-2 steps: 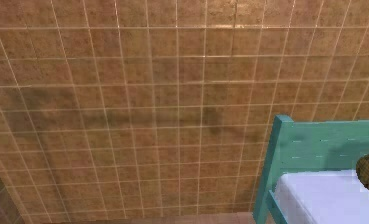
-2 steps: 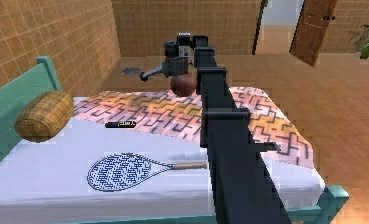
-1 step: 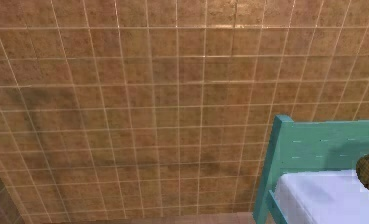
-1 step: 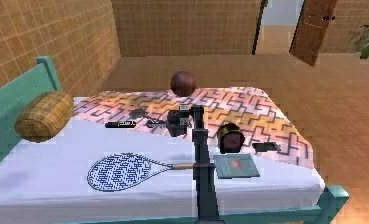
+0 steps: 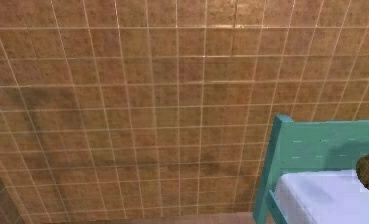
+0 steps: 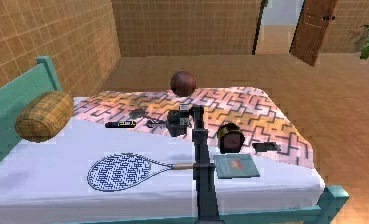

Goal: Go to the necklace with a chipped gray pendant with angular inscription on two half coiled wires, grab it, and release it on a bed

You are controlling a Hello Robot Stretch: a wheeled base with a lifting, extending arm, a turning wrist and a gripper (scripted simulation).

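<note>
In the arm side view a bed (image 6: 52, 185) with a teal frame and a white and patterned cover lies across the picture. My arm rises from the bottom edge over the bed, and the gripper (image 6: 160, 122) points left above the cover. Small dark things (image 6: 122, 123) lie on the cover just left of the fingers; I cannot make out a necklace among them. I cannot tell whether the gripper holds anything. The bed's teal end frame (image 5: 292, 150) and white mattress (image 5: 322, 195) stand at the forward view's lower right.
On the bed lie a tennis racket (image 6: 127, 172), a brown woven bolster (image 6: 44, 115), a dark red ball (image 6: 183, 82), a round dark object (image 6: 230, 137) and a flat grey book (image 6: 237, 166). A brown tiled wall (image 5: 142, 100) is close ahead. A wooden door (image 6: 314, 30) stands far right.
</note>
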